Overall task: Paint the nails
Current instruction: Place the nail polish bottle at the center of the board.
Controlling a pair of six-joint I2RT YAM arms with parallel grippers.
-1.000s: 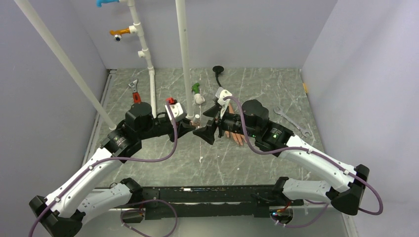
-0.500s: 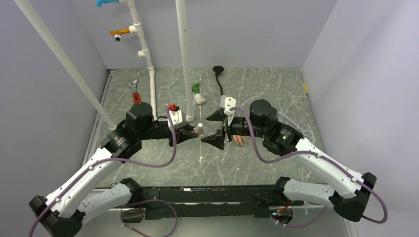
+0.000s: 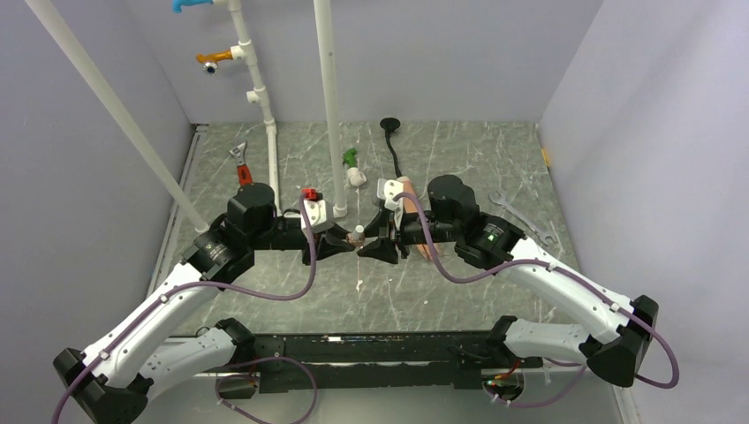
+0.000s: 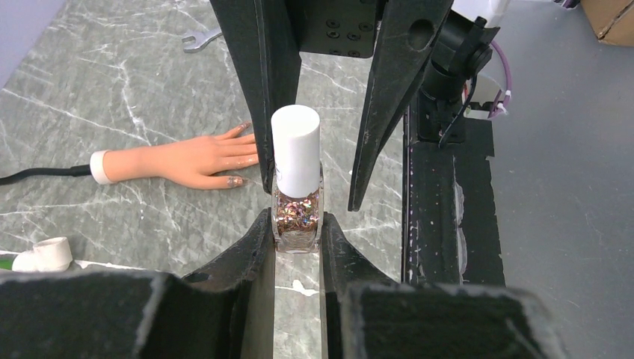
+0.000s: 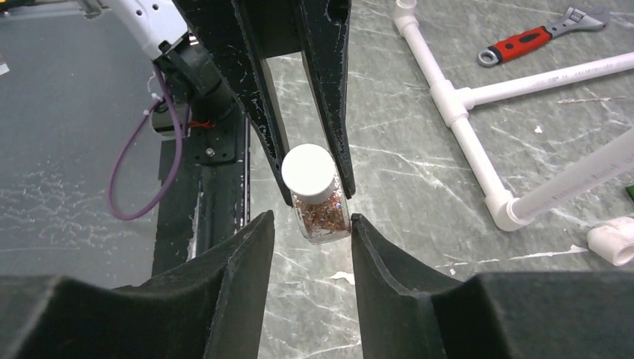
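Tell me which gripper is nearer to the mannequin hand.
Right. The right gripper is well above the mannequin hand; the left gripper, holding the polish bottle, sits farther away.

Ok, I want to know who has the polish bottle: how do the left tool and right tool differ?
The left tool is shut on the glass body of the polish bottle; the right tool is closing around the white cap, with a gap beside it. The left tool reaches in from the robot's left, the right tool from the opposite side. Both are black and meet at that bottle.
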